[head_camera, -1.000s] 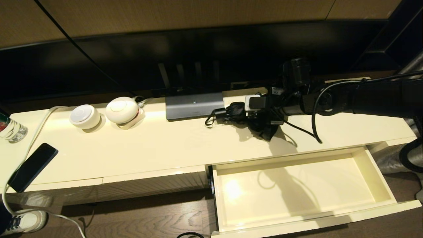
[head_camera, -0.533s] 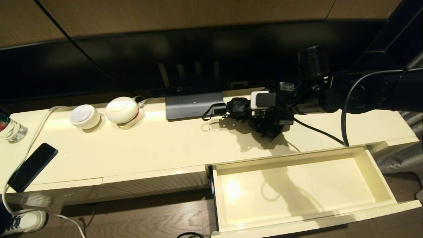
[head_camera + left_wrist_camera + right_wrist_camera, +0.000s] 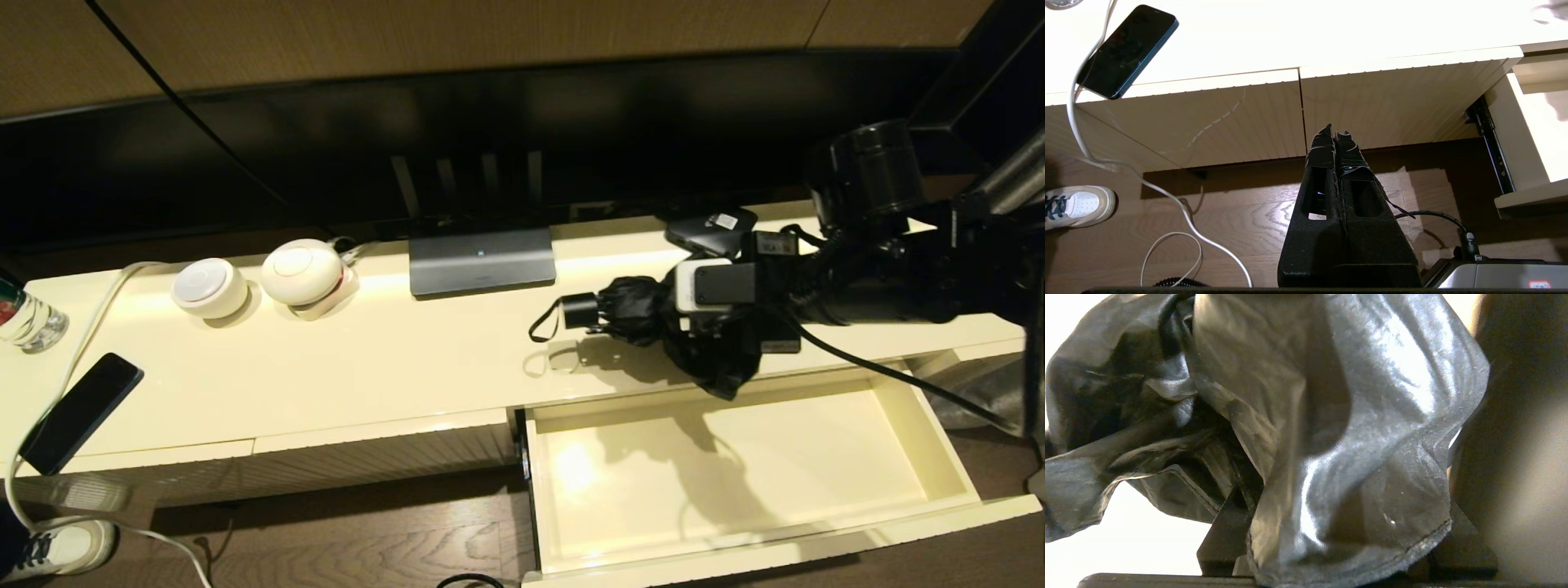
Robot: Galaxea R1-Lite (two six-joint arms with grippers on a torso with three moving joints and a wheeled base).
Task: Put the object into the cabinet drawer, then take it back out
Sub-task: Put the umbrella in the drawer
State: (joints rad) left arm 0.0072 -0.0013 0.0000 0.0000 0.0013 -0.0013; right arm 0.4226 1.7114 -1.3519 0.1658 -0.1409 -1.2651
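Clamping the black compact umbrella (image 3: pixel 633 309) above the cabinet top's near edge, the right gripper (image 3: pixel 709 336) hangs beside the open cabinet drawer (image 3: pixel 939 441) — left gripper (image 3: pixel 1336 136) pressed together, parked low.

A home living room, it seems. A long cream media cabinet (image 3: pixel 326 367) sits under a dark television (image 3: pixel 457 139). Wood floor (image 3: pixel 367 547) lies at the frame's bottom.

Umbrella (image 3: pixel 633 306): thin black cloth, glossy, creased, stitched hem. Cabinet top (image 3: pixel 367 359) and open drawer (image 3: pixel 735 474): cream lacquer, high gloss, smooth, lamp glare on both. Closed front panels (image 3: pixel 1216 118): same cream, finely ribbed. Left gripper (image 3: pixel 1335 136) fingers: matt black, grainy, rough. Floor (image 3: pixel 367 547): brown wood, visible grain. Phone (image 3: pixel 77 412): glossy dark glass. Router box (image 3: pixel 482 261): matt grey, looks metal or plastic.
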